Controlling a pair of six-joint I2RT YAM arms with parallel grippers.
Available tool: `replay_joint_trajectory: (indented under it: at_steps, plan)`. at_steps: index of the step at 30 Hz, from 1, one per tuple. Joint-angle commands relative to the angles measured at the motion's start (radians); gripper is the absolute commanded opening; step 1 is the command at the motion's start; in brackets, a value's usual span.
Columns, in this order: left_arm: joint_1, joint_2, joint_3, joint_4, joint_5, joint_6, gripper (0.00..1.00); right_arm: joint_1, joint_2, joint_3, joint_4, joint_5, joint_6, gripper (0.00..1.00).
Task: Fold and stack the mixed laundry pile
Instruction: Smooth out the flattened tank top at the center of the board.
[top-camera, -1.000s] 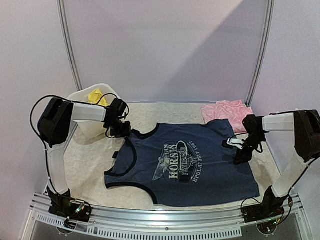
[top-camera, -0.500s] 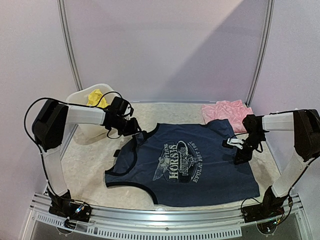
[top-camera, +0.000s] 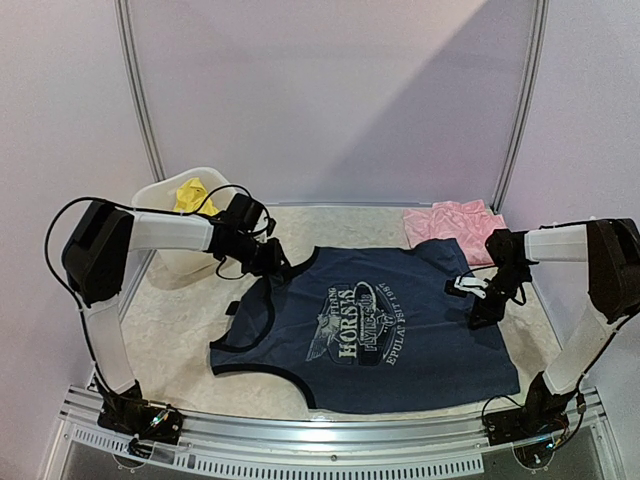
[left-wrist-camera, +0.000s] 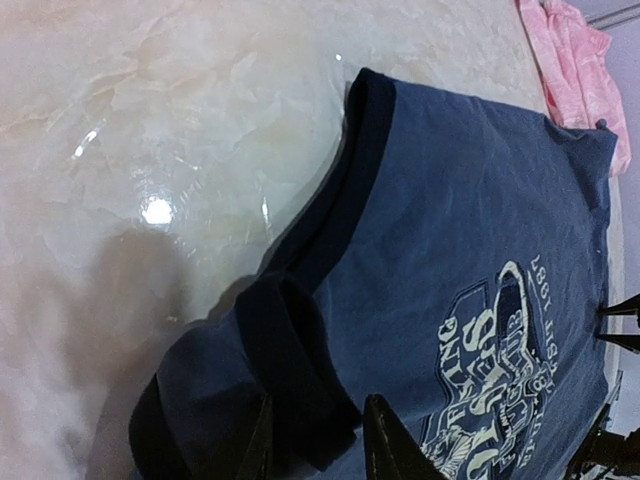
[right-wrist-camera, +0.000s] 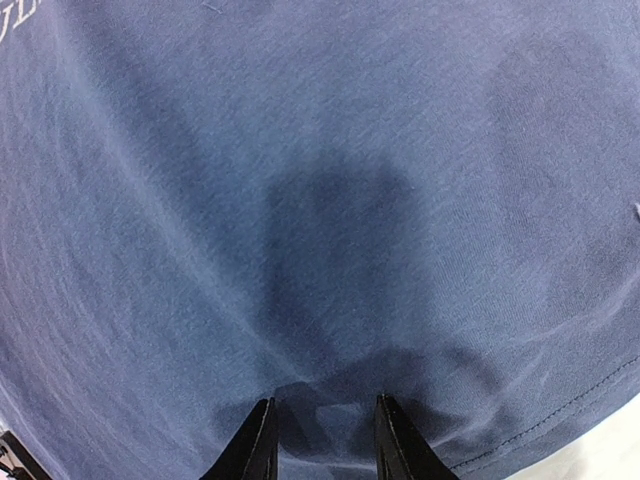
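Observation:
The navy sleeveless top (top-camera: 390, 320) lies spread print-up in the middle of the table. My left gripper (top-camera: 275, 262) is part open at its left shoulder strap, which is folded over towards the print; in the left wrist view the dark strap (left-wrist-camera: 300, 370) bunches between my fingertips (left-wrist-camera: 318, 445). My right gripper (top-camera: 483, 312) rests part open on the top's right side, where the cloth (right-wrist-camera: 300, 150) puckers between the fingertips (right-wrist-camera: 320, 440) near the hem. The pink ruffled piece (top-camera: 455, 222) lies at the back right, touching the top's corner. The yellow piece (top-camera: 190, 193) sits in the tub.
The white plastic tub (top-camera: 160, 188) stands at the back left, just behind my left arm. Bare marbled tabletop (top-camera: 180, 320) shows left of the top. A metal rail (top-camera: 330, 440) runs along the near edge. Upright frame poles (top-camera: 140, 100) stand at the back.
My left gripper has moved right, dragging the top's left shoulder strap inward over the garment. The right gripper has stayed in place on the top's right side.

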Motion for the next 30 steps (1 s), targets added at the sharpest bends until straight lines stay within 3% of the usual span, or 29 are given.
replay_joint_trajectory:
  at_steps: [1, 3, 7, 13, 14, 17, 19, 25, 28, 30]
  plan:
    - [-0.015, -0.002, 0.035, -0.101, -0.003, 0.035, 0.31, -0.016, 0.044, -0.031, -0.086, 0.084, 0.016, 0.34]
    - [-0.027, -0.006, 0.058, -0.162, -0.039, 0.056, 0.24, -0.016, 0.043, -0.028, -0.091, 0.082, 0.017, 0.34]
    - [-0.052, -0.004, 0.072, -0.221, -0.063, 0.096, 0.01, -0.016, 0.039, -0.028, -0.092, 0.079, 0.018, 0.34]
    - [-0.099, 0.033, 0.057, -0.275, -0.09, 0.121, 0.0, -0.016, 0.04, -0.023, -0.093, 0.078, 0.018, 0.34]
    - [-0.107, 0.042, 0.061, -0.288, -0.082, 0.126, 0.03, -0.015, 0.04, -0.022, -0.093, 0.079, 0.018, 0.34]
    - [-0.127, 0.042, 0.114, -0.369, -0.062, 0.161, 0.27, -0.015, 0.041, -0.02, -0.097, 0.078, 0.017, 0.34]
    - [-0.132, 0.005, 0.169, -0.43, -0.022, 0.206, 0.32, -0.015, 0.041, -0.02, -0.099, 0.078, 0.015, 0.34]
    - [-0.036, -0.069, 0.39, -0.556, -0.023, 0.329, 0.34, -0.016, 0.041, -0.013, -0.1, 0.069, 0.012, 0.34]
    - [0.071, -0.029, 0.383, -0.469, -0.063, 0.328, 0.35, -0.016, 0.041, -0.014, -0.096, 0.053, 0.017, 0.34]
    - [0.142, 0.078, 0.413, -0.434, -0.038, 0.312, 0.33, -0.014, 0.043, -0.014, -0.091, 0.042, 0.019, 0.34]
